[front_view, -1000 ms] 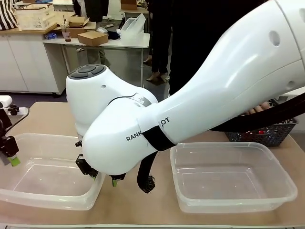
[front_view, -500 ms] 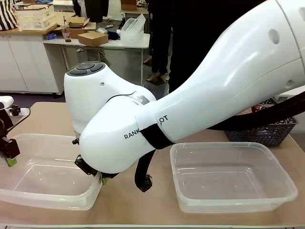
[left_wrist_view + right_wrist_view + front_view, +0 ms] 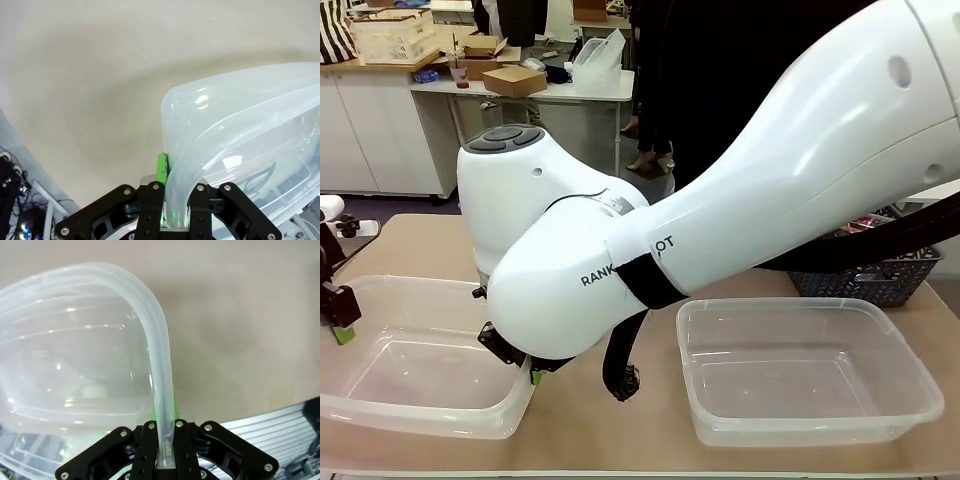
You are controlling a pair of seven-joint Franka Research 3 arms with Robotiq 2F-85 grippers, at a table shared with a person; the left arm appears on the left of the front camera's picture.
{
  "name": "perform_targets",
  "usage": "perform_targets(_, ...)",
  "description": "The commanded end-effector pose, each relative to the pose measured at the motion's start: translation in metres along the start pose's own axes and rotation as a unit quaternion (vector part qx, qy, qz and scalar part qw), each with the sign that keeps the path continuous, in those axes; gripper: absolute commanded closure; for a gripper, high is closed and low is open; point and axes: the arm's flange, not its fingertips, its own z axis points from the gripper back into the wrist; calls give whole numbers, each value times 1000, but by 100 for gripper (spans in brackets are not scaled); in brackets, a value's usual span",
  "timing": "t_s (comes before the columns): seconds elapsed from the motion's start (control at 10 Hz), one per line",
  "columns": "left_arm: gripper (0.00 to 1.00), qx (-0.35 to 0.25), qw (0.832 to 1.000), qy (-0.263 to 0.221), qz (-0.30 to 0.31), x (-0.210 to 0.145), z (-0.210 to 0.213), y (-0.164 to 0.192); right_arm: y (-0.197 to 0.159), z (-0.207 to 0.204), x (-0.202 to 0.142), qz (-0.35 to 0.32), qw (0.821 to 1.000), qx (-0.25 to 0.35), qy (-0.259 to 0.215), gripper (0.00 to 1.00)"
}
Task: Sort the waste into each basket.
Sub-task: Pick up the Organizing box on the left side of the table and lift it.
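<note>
A clear plastic tub (image 3: 380, 395) lies at the front left of the table, held at both ends. My left gripper (image 3: 340, 325) is shut on its left rim; in the left wrist view the fingers (image 3: 156, 197) pinch the rounded corner of the tub (image 3: 240, 120). My right arm reaches across the middle, and my right gripper (image 3: 533, 375) is shut on the tub's right rim. In the right wrist view this rim (image 3: 159, 365) runs down between the shut fingers (image 3: 146, 442). A dark lattice basket (image 3: 880, 282) stands at the back right. No cans or bottles show clearly.
A second clear tub (image 3: 810, 415) with nothing in it sits at the front right. The bulky right arm (image 3: 720, 220) hides the table's middle. A person in dark clothes (image 3: 720, 60) stands at the far side. Bare tan tabletop (image 3: 100, 75) lies beside the held tub.
The right gripper's green tips, spread beside the tub's right rim a second ago, have come together on it. The right arm shifted slightly left, and the left gripper edged up.
</note>
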Motion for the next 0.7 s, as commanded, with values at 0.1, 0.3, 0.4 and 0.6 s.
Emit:
perform_targets(0.1,100,-16,999,-22,34,-22,67,-37,-63,60,24,37,998,-34,28,100)
perform_targets(0.3,100,7,999,-23,47,-17,110,-71,-86,118,29,56,993,-97,38,100)
perform_targets(0.4,100,3,999,-30,38,-15,124,-91,-93,137,27,60,992,-108,23,100)
perform_targets(0.6,100,-44,996,-67,35,-12,145,-112,-101,135,25,76,985,-118,96,100)
